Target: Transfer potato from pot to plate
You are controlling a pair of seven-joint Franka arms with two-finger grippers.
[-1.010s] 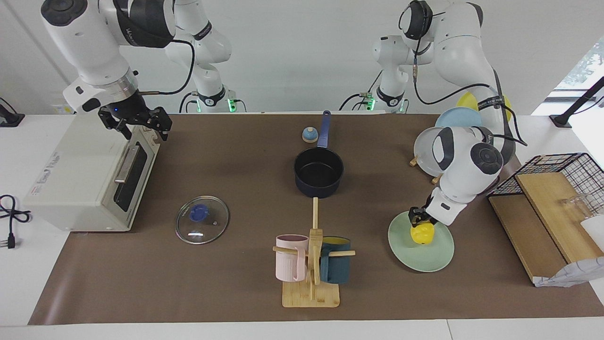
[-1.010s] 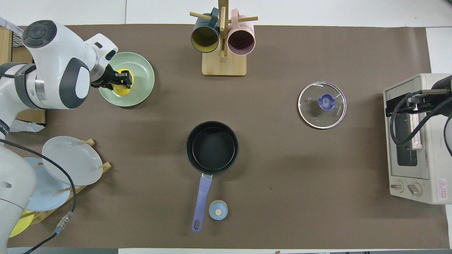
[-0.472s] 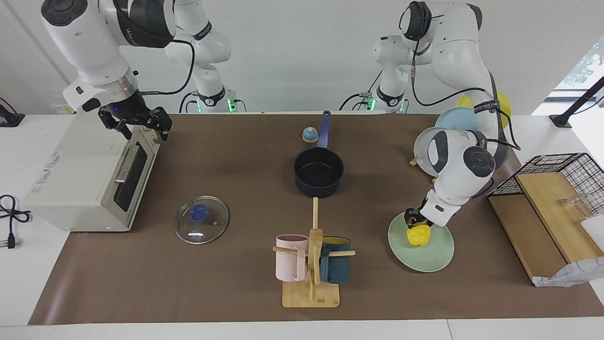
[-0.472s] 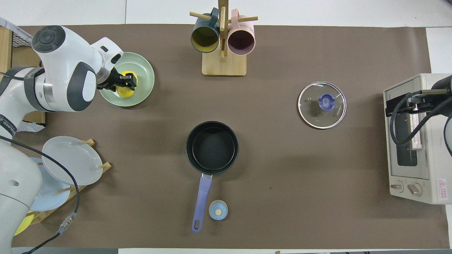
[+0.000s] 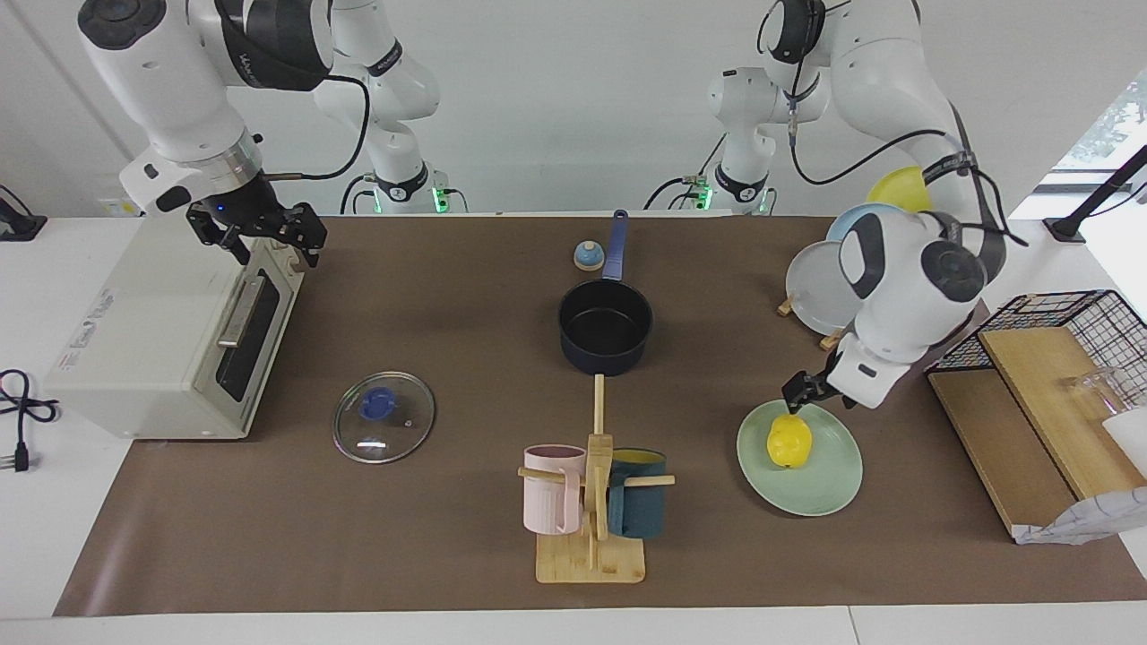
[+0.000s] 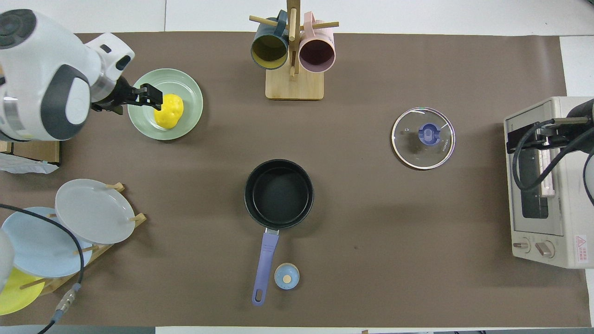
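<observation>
Overhead view shows the pot [image 6: 279, 194] empty near the robots. Farther out, the potato [image 5: 789, 441] lies on the plate [image 5: 824, 488], so the transfer looks done. Above the plate's edge, the left gripper [image 5: 799, 391] hangs released, holding nothing. The right gripper [image 5: 269, 235] waits spread over the toaster oven [image 5: 170, 331].

We've got a bright yellow potato [image 5: 789, 440] on a pale mint-green plate [image 5: 829, 488]. The pot [image 5: 606, 328] is dark navy with a black inside, and the mat [image 5: 358, 537] under it all is plain brown.
</observation>
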